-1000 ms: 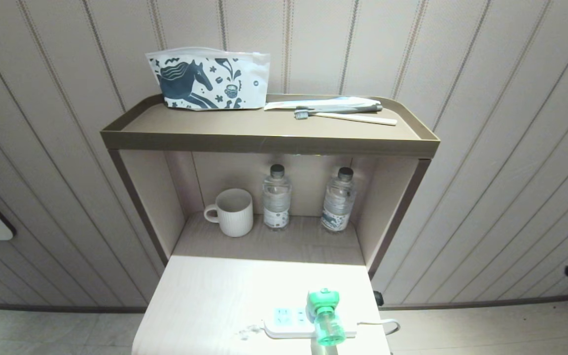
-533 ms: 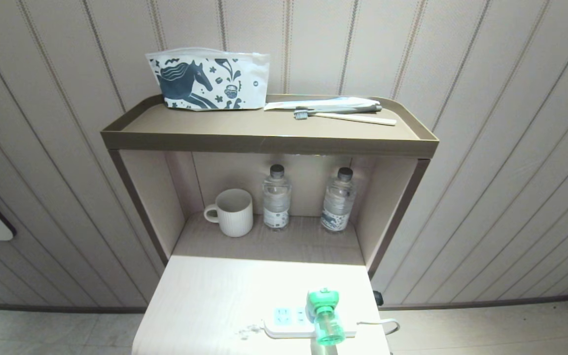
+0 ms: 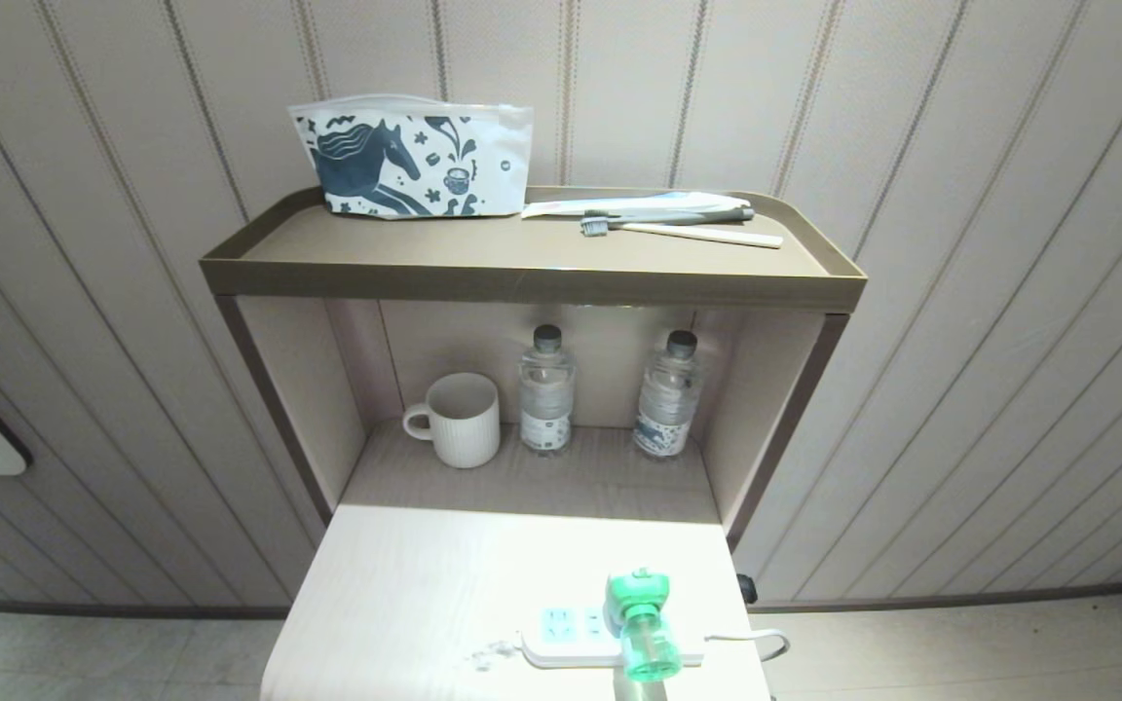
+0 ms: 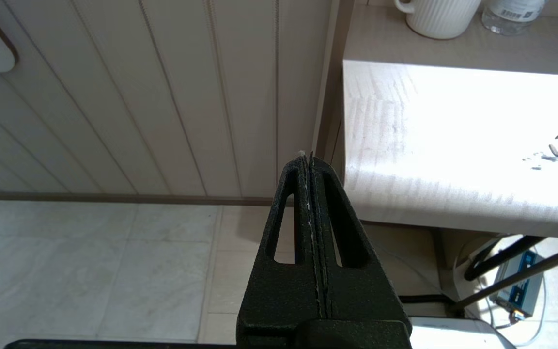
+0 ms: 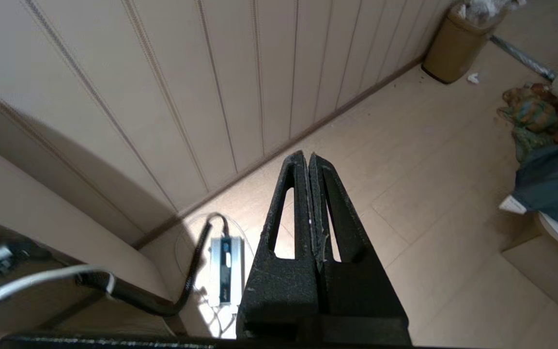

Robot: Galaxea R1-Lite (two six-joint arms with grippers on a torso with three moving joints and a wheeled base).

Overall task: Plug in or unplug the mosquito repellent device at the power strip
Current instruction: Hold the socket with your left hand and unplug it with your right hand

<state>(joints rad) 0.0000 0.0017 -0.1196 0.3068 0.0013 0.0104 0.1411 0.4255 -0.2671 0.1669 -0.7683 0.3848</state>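
The mosquito repellent device [image 3: 641, 623], a green-topped head over a clear green bottle, sits plugged into the white power strip [image 3: 580, 643] at the near right of the bright tabletop [image 3: 425, 584]. The strip's white cord [image 3: 756, 638] runs off the table's right edge. Neither arm shows in the head view. My left gripper [image 4: 306, 157] is shut and empty, hanging over the floor left of the table. My right gripper [image 5: 306, 156] is shut and empty too, pointing at the floor and wall to the table's right, away from the device.
A white mug [image 3: 459, 419] and two water bottles [image 3: 546, 389] [image 3: 668, 394] stand in the alcove behind the tabletop. A horse-print pouch [image 3: 410, 161] and a toothbrush [image 3: 688, 232] lie on the top shelf. Below lie a power brick [image 5: 225, 271], cables and a bin [image 5: 456, 43].
The black right arm at the head view's far right edge has dropped almost out of sight. The device, strip and shelf items have not moved.
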